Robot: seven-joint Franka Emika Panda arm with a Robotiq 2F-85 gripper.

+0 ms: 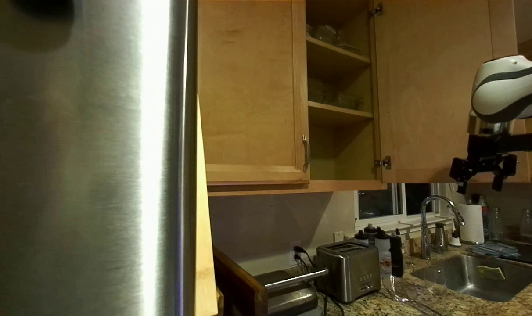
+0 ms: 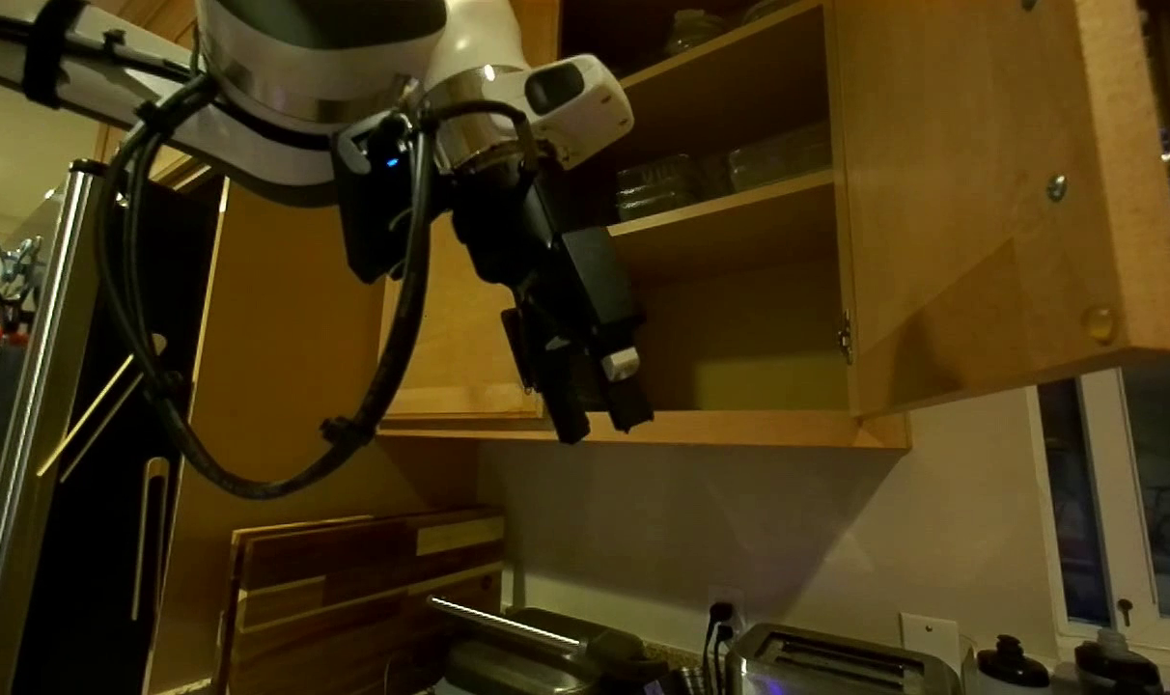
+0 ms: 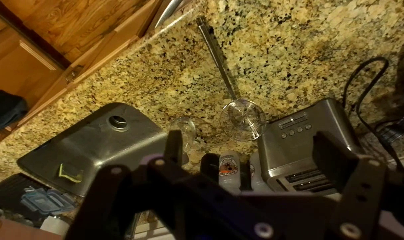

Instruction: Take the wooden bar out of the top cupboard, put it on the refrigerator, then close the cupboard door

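Standing open, the cupboard (image 1: 345,186) holds clear containers (image 2: 655,185) on its lower shelf (image 1: 341,110) and a clear vessel (image 2: 693,31) on the upper shelf (image 1: 338,49); what is inside them is too dim to tell. In both exterior views its door (image 1: 433,96) is swung out on its hinges (image 1: 385,162). The sink (image 3: 82,136) holds a yellow piece (image 1: 490,272), sponge or cloth. Bottles (image 1: 383,254) stand just beside the toaster (image 1: 358,281); their contents I cannot make out. In an exterior view, a slanted pale strip (image 2: 86,416) shows against the dark side of the refrigerator (image 2: 35,415), its long axis running from upper right to lower left. Below it, an upright pale strip (image 2: 142,541) leans only slightly from vertical. Which of them, if either, is the bar, I cannot tell. Well apart from both, the gripper (image 3: 250,146) hangs in front of the cupboard, pointing downward, its fingers spread wide, with bottles and part of the toaster in sight between them in the wrist view.
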